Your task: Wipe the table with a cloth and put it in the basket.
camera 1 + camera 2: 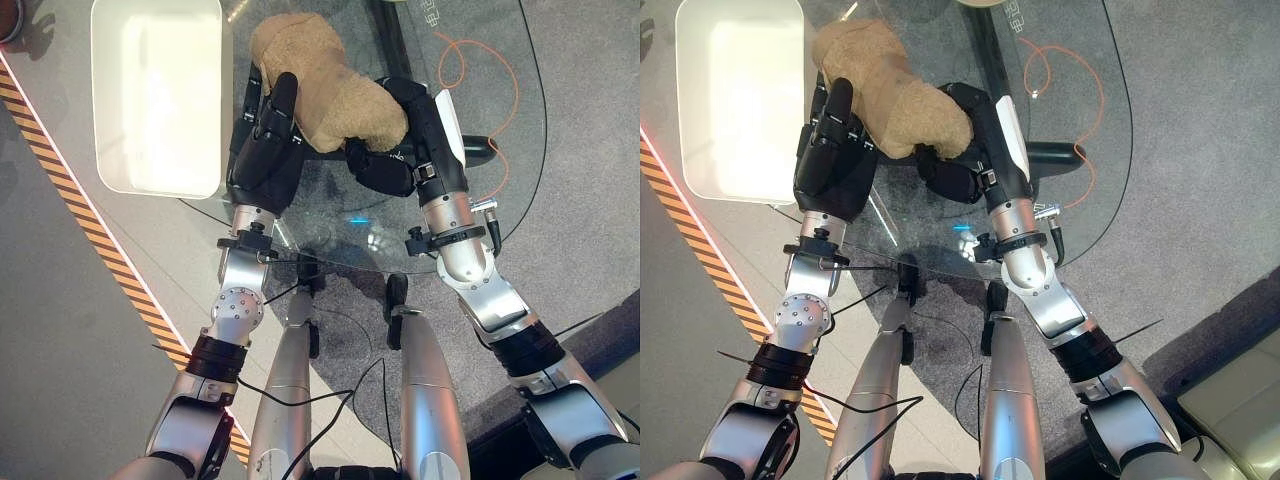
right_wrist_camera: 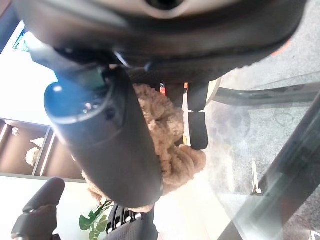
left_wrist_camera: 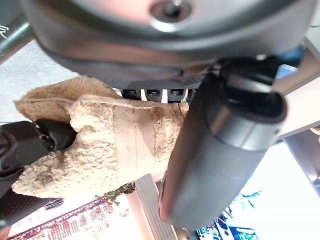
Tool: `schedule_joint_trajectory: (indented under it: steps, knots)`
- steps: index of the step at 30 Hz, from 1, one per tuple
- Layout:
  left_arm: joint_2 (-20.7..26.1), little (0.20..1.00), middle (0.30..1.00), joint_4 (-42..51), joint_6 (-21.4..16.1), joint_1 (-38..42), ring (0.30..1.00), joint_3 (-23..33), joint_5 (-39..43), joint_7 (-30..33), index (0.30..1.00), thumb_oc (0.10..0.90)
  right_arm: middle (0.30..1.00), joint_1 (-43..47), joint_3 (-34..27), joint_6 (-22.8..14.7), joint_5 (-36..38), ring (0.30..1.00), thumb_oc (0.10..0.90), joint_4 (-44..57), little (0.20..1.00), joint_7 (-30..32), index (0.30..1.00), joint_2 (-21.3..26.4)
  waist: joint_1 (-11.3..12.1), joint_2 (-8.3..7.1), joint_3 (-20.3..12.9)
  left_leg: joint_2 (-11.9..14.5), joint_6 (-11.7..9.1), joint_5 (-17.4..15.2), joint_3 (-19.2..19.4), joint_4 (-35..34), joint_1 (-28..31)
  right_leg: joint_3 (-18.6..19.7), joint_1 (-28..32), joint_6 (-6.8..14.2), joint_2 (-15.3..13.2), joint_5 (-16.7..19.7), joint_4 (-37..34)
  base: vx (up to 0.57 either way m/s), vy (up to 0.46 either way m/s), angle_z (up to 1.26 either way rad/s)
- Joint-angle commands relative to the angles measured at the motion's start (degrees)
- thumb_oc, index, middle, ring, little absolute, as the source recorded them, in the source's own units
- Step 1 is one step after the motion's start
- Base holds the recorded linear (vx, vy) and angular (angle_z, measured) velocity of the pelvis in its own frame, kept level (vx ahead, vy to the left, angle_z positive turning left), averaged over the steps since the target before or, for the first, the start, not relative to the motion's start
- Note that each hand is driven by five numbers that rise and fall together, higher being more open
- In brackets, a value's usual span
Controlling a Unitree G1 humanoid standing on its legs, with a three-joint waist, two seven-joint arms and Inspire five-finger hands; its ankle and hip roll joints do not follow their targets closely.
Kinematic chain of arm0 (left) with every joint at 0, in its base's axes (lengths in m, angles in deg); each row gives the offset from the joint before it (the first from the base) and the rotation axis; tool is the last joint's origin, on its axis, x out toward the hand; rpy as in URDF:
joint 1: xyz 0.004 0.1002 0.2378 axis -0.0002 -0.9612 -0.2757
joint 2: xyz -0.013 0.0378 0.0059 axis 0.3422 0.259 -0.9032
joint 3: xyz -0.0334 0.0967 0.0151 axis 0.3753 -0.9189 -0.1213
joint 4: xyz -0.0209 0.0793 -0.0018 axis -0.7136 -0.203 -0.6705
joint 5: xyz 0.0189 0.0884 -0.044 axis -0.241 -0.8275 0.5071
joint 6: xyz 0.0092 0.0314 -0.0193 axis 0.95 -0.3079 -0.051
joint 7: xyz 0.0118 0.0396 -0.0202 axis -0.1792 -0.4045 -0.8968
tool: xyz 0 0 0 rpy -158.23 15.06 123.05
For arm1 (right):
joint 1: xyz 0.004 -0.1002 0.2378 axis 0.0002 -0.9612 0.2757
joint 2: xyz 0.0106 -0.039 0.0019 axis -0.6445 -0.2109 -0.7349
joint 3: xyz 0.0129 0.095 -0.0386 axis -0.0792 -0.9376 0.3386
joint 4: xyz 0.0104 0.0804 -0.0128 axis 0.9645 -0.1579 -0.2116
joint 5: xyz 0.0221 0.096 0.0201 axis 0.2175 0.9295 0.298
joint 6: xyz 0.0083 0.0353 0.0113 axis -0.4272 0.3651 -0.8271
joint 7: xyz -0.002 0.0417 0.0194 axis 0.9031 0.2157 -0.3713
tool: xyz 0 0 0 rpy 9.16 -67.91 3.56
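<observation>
**Cloth held between both hands above the glass table**

Looking down from the head camera, I see the tan cloth (image 1: 325, 85) bunched in a fluffy heap held above the round glass table (image 1: 470, 120), just right of the white basket (image 1: 160, 95), which sits at the table's left edge and is cut off at the top of the view. The left hand (image 1: 268, 135) lies against the cloth's left side, its thumb raised along the fabric; its fingers run under or behind the heap, so I cannot tell whether they are curled or straight. In the left wrist view the thumb blocks much of the scene, the cloth (image 3: 105, 145) showing past it, and the finger ends are hidden there too. The right hand (image 1: 395, 160) meets the cloth's right end. In the right wrist view its fingers (image 2: 197, 127) reach down over the cloth (image 2: 167, 145) while the thumb crosses in front, the fabric pinched between them. An orange cable (image 1: 470, 70) loops beyond the glass, and a striped tape line (image 1: 95, 230) runs across the floor at left.
</observation>
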Motion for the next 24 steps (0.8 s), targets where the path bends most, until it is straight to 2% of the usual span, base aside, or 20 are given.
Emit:
schedule_joint_trajectory:
  steps: [1, 13, 18, 24]
  knots:
    - [1.41, 0.900, 0.900, 4.30, -0.44, 8.80, 0.900, -0.84, -0.09, -9.38, 0.900, 0.800, 0.300, 7.53, -0.74, -4.87, -0.09, 0.300, 0.100, 8.05, 0.200, -2.18, 0.300, -2.06, 0.43, -2.88, -1.45, -4.76, 4.54, -11.76, 5.68, 5.57, 4.20, -0.60, 5.15, 1.05, 4.09, 8.85, -16.32, 0.00, 0.000, 0.00]
    - [2.71, 0.900, 0.900, 3.90, 0.85, 9.87, 0.900, -2.35, 0.28, -12.88, 0.900, 0.800, 0.300, 8.63, 1.45, -1.70, -0.06, 0.300, 0.100, 5.48, 0.200, -1.59, 0.300, -1.01, 0.53, -2.94, -1.45, -4.74, 4.50, -11.75, 5.71, 5.29, 4.24, -0.66, 5.17, 1.10, 4.11, 8.90, -16.55, 0.00, 0.000, 0.00]
    - [2.98, 0.900, 0.900, 4.18, 1.65, 10.28, 0.900, -2.93, -0.06, -14.69, 0.900, 0.800, 0.300, 8.69, 1.75, 1.27, -0.01, 0.300, 0.100, 5.35, 0.200, -1.61, 0.300, -0.81, 0.39, -3.02, -1.45, -4.75, 4.52, -11.79, 5.71, 5.09, 4.32, -0.53, 5.18, 1.10, 4.20, 8.97, -16.70, 0.00, 0.000, 0.00]
    - [3.46, 0.900, 0.900, 4.26, 2.82, 10.87, 0.900, -3.37, -0.17, -16.30, 0.900, 0.800, 0.300, 8.76, 2.30, 2.75, 0.06, 0.300, 0.100, 4.31, 0.200, -0.79, 0.300, -0.35, 0.29, -3.14, -1.45, -4.75, 4.57, -11.85, 5.80, 4.94, 4.46, -0.40, 5.29, 1.06, 4.32, 9.06, -16.92, 0.00, 0.000, 0.00]
